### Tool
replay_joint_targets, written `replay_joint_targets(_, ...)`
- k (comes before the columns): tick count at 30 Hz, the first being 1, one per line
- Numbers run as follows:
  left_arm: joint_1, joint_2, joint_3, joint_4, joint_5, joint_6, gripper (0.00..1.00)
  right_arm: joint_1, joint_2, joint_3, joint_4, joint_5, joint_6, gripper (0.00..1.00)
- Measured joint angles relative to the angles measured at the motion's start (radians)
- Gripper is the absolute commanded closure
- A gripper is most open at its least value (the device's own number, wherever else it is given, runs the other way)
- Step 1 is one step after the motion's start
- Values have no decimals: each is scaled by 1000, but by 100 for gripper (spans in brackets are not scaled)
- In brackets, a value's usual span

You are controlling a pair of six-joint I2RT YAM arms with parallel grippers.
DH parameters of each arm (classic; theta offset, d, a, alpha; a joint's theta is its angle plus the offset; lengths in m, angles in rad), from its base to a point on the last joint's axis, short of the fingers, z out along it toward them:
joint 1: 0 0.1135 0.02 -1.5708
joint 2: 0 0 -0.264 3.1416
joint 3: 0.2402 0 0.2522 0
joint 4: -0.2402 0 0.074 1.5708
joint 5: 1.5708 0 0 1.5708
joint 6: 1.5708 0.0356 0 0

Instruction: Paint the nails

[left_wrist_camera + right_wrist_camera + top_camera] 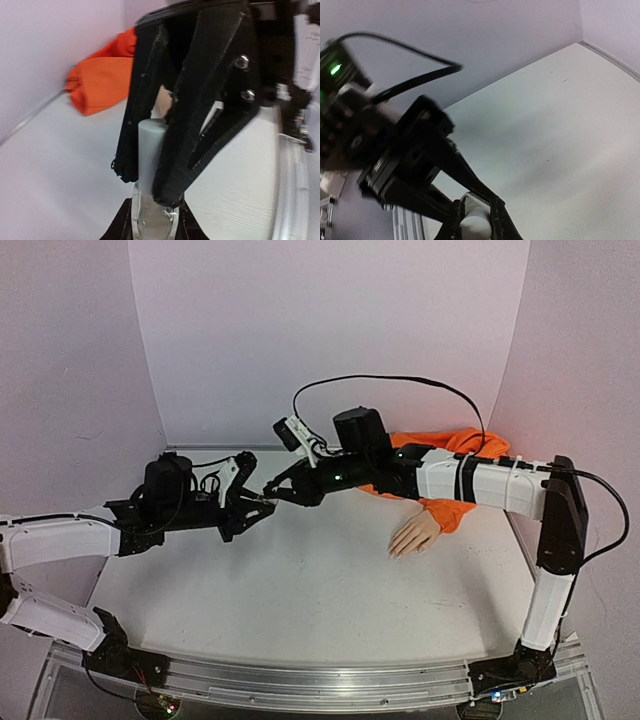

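Note:
The pale mannequin hand lies on the table, fingers toward the near left, its orange sleeve running back right. The nails at the fingertips are too small to make out. My left gripper is shut on a small clear bottle. My right gripper is shut on the bottle's white cap, which still sits on the bottle. The two grippers meet left of the table's middle, well left of the hand. In the right wrist view my right gripper clamps the cap.
The orange sleeve bunches toward the back right wall. The white table is boxed in by pale walls at the back and both sides. A black cable arcs over the right arm.

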Motion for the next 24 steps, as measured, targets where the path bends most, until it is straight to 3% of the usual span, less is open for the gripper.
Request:
replay_joint_targets(4,102,28,39,-44,619,-138,100,-18,-47,-18,-103,-321,-260,100)
replay_joint_targets(6,112,75,80,-56,834,-198,100,-18,-66,-24,-137,-437,-338,100)
replay_joint_targets(8,106,109,107,-48,961,-230,100,-16,-85,-39,-151,-519,-399,100)
replay_joint_targets(11,91,116,109,-40,1026,-236,100,-3,-94,-52,-151,-573,-459,97)
replay_joint_targets(12,90,116,109,-40,1024,-229,100,-2,-97,-54,-151,-571,-466,93)
replay_joint_targets(14,90,113,108,-39,977,-210,100,-4,-104,-56,-151,-536,-467,70)
replay_joint_targets(17,85,73,78,-23,763,-148,100,-11,-113,-68,-147,-395,-431,50)
replay_joint_targets(19,62,33,56,-11,539,-99,100,-12,-113,-89,-136,-289,-386,44)
replay_joint_targets(24,-61,-9,17,17,-22,36,100,-23,-113,-99,-143,-72,-267,43)
